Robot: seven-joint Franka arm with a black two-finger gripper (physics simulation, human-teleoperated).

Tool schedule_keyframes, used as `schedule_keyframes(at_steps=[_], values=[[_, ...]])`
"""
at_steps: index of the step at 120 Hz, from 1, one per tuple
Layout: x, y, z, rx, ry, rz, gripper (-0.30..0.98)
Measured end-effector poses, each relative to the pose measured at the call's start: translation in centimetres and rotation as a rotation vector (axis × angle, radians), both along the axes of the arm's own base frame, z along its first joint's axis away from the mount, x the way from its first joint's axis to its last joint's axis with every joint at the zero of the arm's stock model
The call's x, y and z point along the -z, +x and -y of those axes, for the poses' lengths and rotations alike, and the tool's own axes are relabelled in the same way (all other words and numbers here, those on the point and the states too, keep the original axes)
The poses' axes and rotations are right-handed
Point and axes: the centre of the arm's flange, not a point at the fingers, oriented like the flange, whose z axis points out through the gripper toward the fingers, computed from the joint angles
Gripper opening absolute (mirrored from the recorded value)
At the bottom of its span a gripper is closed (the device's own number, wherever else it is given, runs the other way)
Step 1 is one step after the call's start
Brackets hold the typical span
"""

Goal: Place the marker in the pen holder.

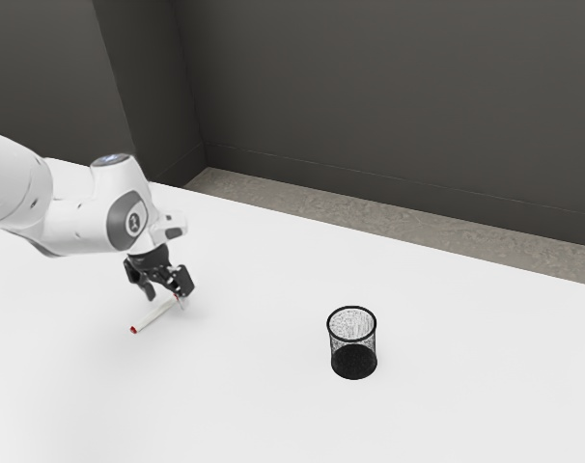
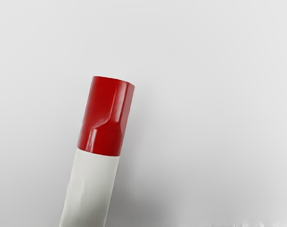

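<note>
Black two-finger pincer (image 1: pixel 167 299) at the end of the white jointed arm (image 1: pixel 80 228) observed low over the white table (image 1: pixel 254 391), pointing downward. Its fingers stand well apart, with a plain gap between them, and nothing is clamped. Exact clearance between fingertips and tabletop cannot be determined.

Slim white cylindrical marker with red ends (image 1: pixel 155 314) found lying on its side on the table, one end beneath the pincer, the other reaching out toward the near side of the exterior view. The wrist view confirms a glossy red cap (image 2: pixel 105 116) and a smooth white barrel (image 2: pixel 89 189). Whether either finger touches the marker cannot be established.

Black wire-mesh pen holder, round and open-topped (image 1: pixel 352 340), stands upright on the same table, well apart from the marker, toward the exterior view's right. No marker is seen in it.

Progress assessed as early: the approach appears nearly complete, the grasp not made. Outstanding items: closing on the barrel, lifting, carrying across to the holder, turning the marker upright over the rim, lowering and releasing.
</note>
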Motion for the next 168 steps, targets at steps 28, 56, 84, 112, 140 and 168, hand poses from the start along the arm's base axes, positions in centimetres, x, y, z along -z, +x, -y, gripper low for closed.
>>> schedule_keyframes(at_steps=[28, 56, 84, 112, 140, 168], values=[[1.0, 0.3, -0.7, 0.063, -0.013, 0.005, 0.67], [1.0, 1.2, -1.7, 0.104, -0.021, 0.027, 0.67], [1.4, 0.9, -1.8, 0.105, -0.059, 0.032, 0.47], [1.6, 0.6, -1.8, 0.1, -0.084, 0.037, 0.14], [1.4, 0.6, -1.9, 0.098, -0.087, 0.043, -0.04], [-7.2, 2.1, 3.4, 0.214, -0.034, 0.175, -0.1]])
